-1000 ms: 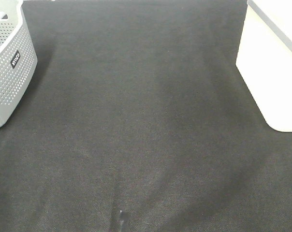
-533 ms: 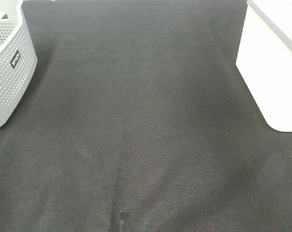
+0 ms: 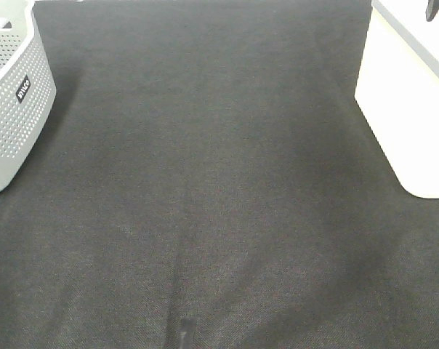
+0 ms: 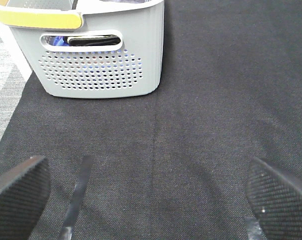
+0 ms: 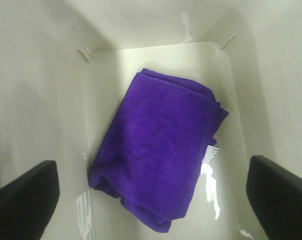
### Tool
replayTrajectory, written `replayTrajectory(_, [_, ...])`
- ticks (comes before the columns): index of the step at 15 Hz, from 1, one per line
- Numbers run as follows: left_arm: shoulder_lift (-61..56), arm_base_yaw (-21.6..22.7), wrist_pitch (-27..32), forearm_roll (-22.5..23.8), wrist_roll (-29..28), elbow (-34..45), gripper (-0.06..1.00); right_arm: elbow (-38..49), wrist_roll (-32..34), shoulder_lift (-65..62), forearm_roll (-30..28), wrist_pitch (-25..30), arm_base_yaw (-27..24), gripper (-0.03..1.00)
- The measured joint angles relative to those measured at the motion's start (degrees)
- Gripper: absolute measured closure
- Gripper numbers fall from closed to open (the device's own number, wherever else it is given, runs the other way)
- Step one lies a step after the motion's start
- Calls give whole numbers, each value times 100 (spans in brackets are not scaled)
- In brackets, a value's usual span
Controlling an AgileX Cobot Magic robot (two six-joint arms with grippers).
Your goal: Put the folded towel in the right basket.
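Observation:
The folded purple towel (image 5: 158,150) lies on the floor of the white right basket (image 5: 36,90), seen in the right wrist view. My right gripper (image 5: 151,192) hangs above it, open and empty, with its dark fingers (image 5: 23,200) on either side and apart from the towel. In the high view only a dark tip of the right gripper (image 3: 432,9) shows over the right basket (image 3: 401,94), and the towel is hidden. My left gripper (image 4: 151,187) is open and empty, low over the black cloth.
A grey perforated basket (image 3: 16,102) stands at the far left; in the left wrist view this basket (image 4: 98,55) has a yellow handle and dark items inside. A black cloth (image 3: 205,182) covers the table between the two baskets.
Half a second ago a purple edge of the towel showed over the right basket in the high view. Now it is gone and a dark gripper tip shows there.

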Motion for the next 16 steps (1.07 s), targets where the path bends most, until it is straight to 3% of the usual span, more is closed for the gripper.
replayTrajectory(4, [0, 0, 0, 0, 0, 0, -4, 34, -149, -745, 980, 6, 6, -1])
replayTrajectory(8, [0, 0, 0, 0, 0, 0, -4, 390, -126, -1604, 1197, -17, 6, -1])
replayTrajectory(11, [0, 0, 0, 0, 0, 0, -4, 1639, -160, -2618, 1341, -17, 6, -1])
replayTrajectory(14, [0, 0, 0, 0, 0, 0, -4, 3558, -195, -3948, 1381, -23, 6, -1])
replayTrajectory(16, [0, 0, 0, 0, 0, 0, -4, 4922, -372, -5185, 1404, -304, 6, -1])
